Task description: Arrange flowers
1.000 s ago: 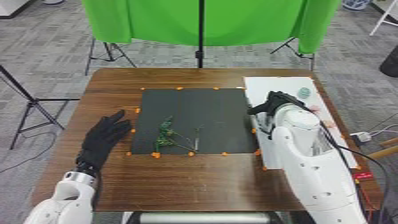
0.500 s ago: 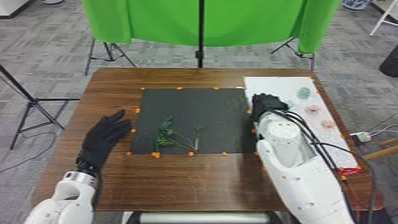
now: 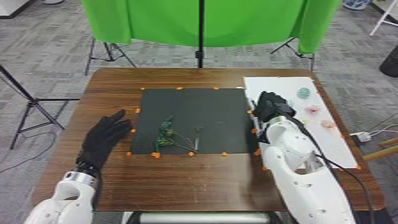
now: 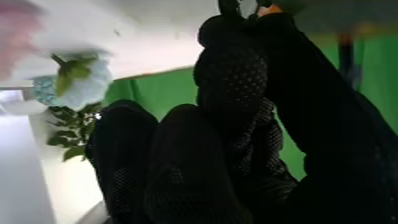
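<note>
"Several pastel blue-green, pink, peach and yellow flowers [image 3: 304, 93] on white rectangular sheet [image 3: 329, 145]; green leafy stems [image 3: 166, 132] on black mat [image 3: 200, 107]. Right black-gloved hand [image 3: 274, 105] over sheet's edge; openness, hold: cannot tell."

"Likely trouble?"

"Flowers knocked askew by low sideways swing. Left black-gloved hand [image 3: 104, 132] relaxed open, empty."

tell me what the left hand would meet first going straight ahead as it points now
The way looks free: the left hand would probably pass by the dark mat, though the hand's height is unclear.
</note>
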